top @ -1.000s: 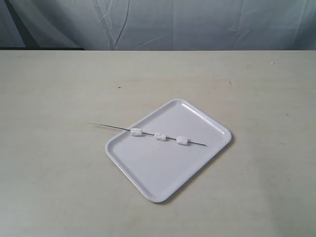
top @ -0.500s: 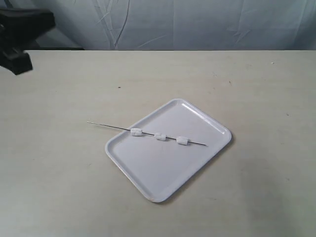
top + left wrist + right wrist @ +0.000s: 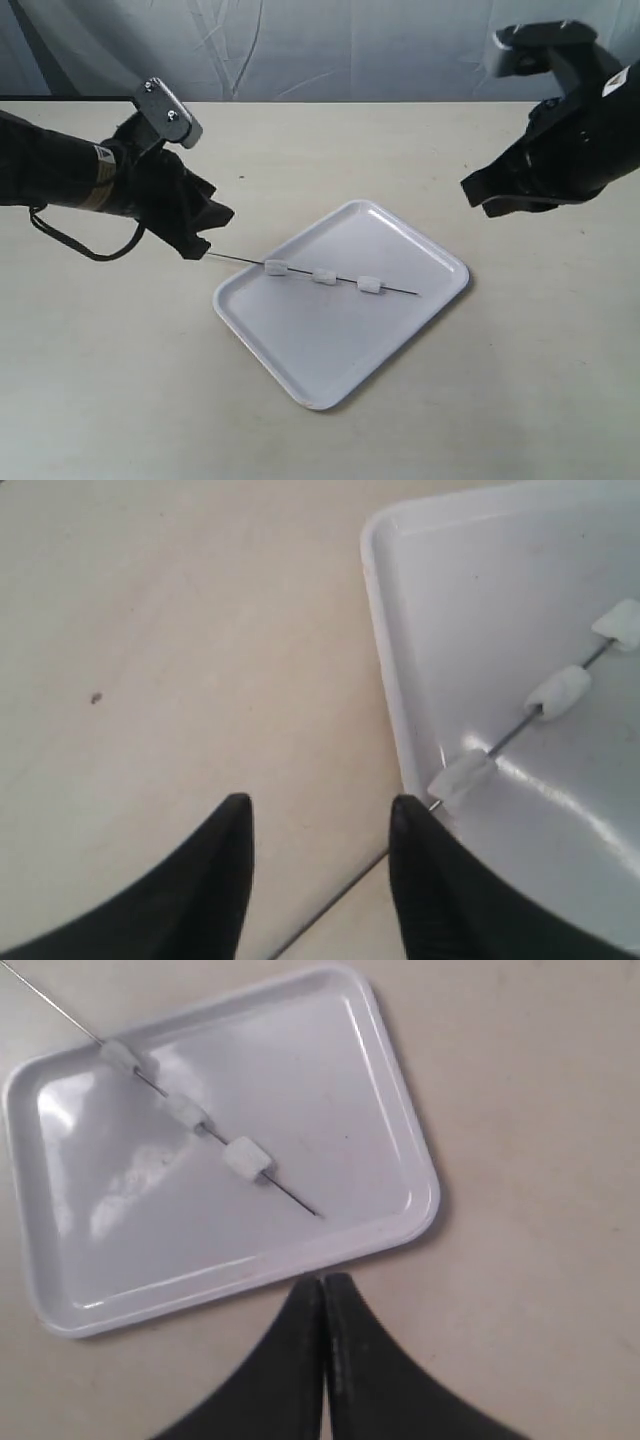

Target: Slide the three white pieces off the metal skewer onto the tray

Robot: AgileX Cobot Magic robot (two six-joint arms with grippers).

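Note:
The white tray (image 3: 330,345) lies slantwise mid-table. Across it rests the metal skewer (image 3: 240,261), its bare end sticking out over the tray's left rim. Three white pieces (image 3: 324,277) are threaded on it over the tray. My left gripper (image 3: 197,243) hovers at that bare end. The left wrist view shows this gripper (image 3: 319,805) open, the skewer (image 3: 340,905) running on the table between its fingers, and the nearest piece (image 3: 462,775) just inside the rim. My right gripper (image 3: 480,195) hangs right of the tray; the right wrist view shows it (image 3: 322,1282) shut and empty, beside the tray (image 3: 300,1080).
The beige table (image 3: 120,380) stretches around the tray on all sides. A pale cloth backdrop (image 3: 350,50) hangs behind the table's far edge. A small dark speck (image 3: 241,178) marks the tabletop behind the left arm.
Both arms have come into view: the left from the upper left down to the skewer's bare end, the right from the right side. Skewer, pieces and tray have not moved.

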